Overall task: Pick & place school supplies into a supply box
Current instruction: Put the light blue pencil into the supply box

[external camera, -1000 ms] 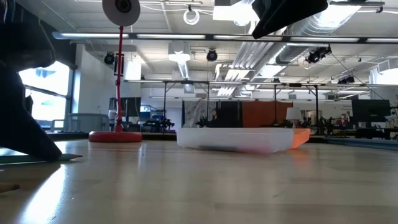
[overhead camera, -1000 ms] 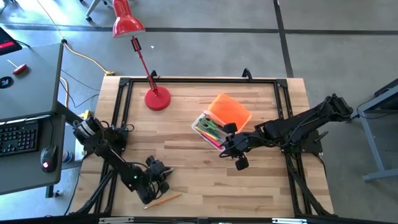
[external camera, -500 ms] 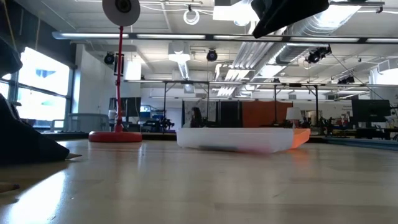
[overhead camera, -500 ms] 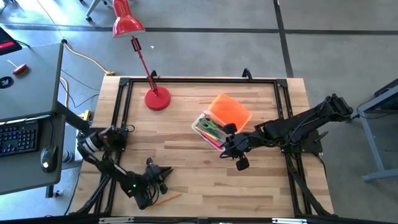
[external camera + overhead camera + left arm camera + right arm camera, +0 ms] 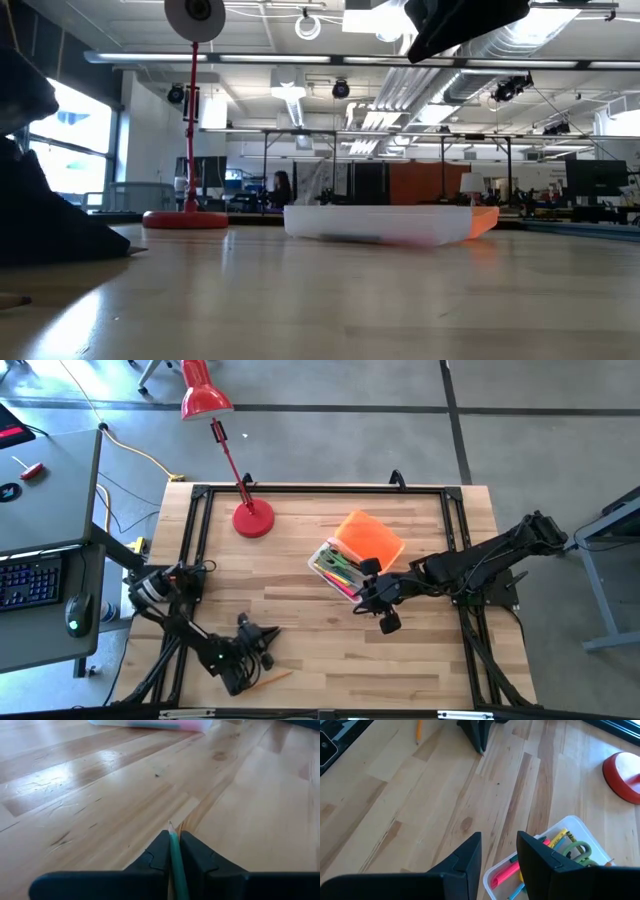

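- Left gripper [image 5: 172, 851] is low over the table's 7 o'clock corner, its two fingers pinched against a thin green pencil [image 5: 176, 865] whose sharpened tip pokes out ahead of them.
- Right gripper [image 5: 499, 851] hangs spread and empty beside the supply box [image 5: 335, 572], just right of the table's [image 5: 300, 605] middle.
- Supply box: clear tub already holding bright pens and the green-handled scissors [image 5: 576, 850], with its orange lid [image 5: 368, 538] resting at the tub's 1 o'clock end.
- An orange pencil [image 5: 262, 681] lies loose on the wood at about 4 o'clock from the left gripper, not yet collected.
- Handling, as I judge it: the pencil is light, stiff and round, so it can roll or pivot between flat pads. A grip near mid-length, square across the shaft, would keep it from swinging; the lead tip is the fragile part.
- Against the frame a second ago: the left gripper has dropped slightly toward the table top and its fingers have narrowed onto the pencil; the right arm and the box have not shifted.
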Tool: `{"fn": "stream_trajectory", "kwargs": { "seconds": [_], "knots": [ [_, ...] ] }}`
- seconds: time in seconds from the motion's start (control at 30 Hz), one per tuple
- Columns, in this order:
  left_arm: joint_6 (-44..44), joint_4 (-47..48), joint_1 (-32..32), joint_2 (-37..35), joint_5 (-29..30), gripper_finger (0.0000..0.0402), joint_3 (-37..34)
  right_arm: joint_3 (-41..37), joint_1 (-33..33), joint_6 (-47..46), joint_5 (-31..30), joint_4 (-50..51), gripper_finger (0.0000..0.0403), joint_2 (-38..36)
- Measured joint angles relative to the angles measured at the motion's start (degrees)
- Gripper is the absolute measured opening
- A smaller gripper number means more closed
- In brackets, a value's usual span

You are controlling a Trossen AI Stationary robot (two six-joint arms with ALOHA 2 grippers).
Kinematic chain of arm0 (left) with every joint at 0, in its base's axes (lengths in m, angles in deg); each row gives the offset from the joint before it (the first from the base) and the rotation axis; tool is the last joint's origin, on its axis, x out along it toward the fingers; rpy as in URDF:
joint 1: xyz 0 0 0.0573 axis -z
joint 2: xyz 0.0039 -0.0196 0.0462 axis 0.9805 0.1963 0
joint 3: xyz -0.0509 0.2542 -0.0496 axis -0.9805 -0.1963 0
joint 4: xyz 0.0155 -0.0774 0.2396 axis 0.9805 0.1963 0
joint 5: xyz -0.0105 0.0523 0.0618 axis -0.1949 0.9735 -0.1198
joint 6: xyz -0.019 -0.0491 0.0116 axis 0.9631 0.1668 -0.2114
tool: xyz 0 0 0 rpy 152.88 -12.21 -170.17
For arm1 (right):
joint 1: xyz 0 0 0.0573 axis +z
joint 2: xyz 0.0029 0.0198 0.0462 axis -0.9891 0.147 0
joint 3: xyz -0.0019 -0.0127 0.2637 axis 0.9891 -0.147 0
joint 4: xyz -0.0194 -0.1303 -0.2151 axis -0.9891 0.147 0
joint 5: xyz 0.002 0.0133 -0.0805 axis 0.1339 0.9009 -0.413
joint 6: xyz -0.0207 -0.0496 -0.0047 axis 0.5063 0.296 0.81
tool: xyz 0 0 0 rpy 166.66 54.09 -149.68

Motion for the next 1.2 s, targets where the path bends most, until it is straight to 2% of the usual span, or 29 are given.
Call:
{"fn": "stream_trajectory", "kwargs": {
  "seconds": [0.2,0.3,0.43,0.53,0.63,0.73,0.83,0.9,1.0,1.2],
  "knots": [
    [-0.59,-0.96,-1.83,-0.01,-0.41,0.0035,1.09,0.00,0.33,-1.62,-0.03,0.66,0.0103,-0.51],
    [-0.25,0.18,-3.22,-0.53,-1.24,0.0036,2.71,0.00,1.22,-3.25,0.07,2.31,0.0103,-2.64],
    [0.79,3.79,-6.08,-3.74,-5.48,0.0047,4.33,0.00,2.77,-5.65,-0.35,4.33,0.0103,-7.33],
    [-2.70,4.82,-9.29,-6.90,-8.27,0.0043,4.49,0.00,4.41,-7.67,-2.40,6.59,0.0103,-11.67],
    [-10.41,4.77,-13.94,-10.15,-11.32,0.0035,4.31,0.02,6.30,-9.57,-4.32,9.61,0.0103,-16.22],
    [-21.04,-0.82,-19.76,-13.16,-14.09,0.0036,4.31,0.02,8.28,-11.51,-6.09,12.68,0.0103,-20.47],
    [-37.19,-11.49,-26.52,-14.97,-16.73,0.0042,5.09,0.02,10.29,-13.04,-7.86,15.11,0.0103,-24.12],
    [-49.57,-18.23,-30.89,-15.77,-20.57,0.0043,6.31,0.02,11.33,-13.55,-9.00,16.12,0.0103,-25.99],
    [-64.17,-24.34,-37.41,-15.93,-28.53,0.0037,10.51,0.02,12.49,-13.60,-10.11,16.50,0.0103,-27.94],
    [-79.79,-16.18,-49.97,-12.47,-51.70,0.0046,21.61,0.02,12.94,-12.97,-10.27,17.21,0.0103,-29.13]
  ]
}}
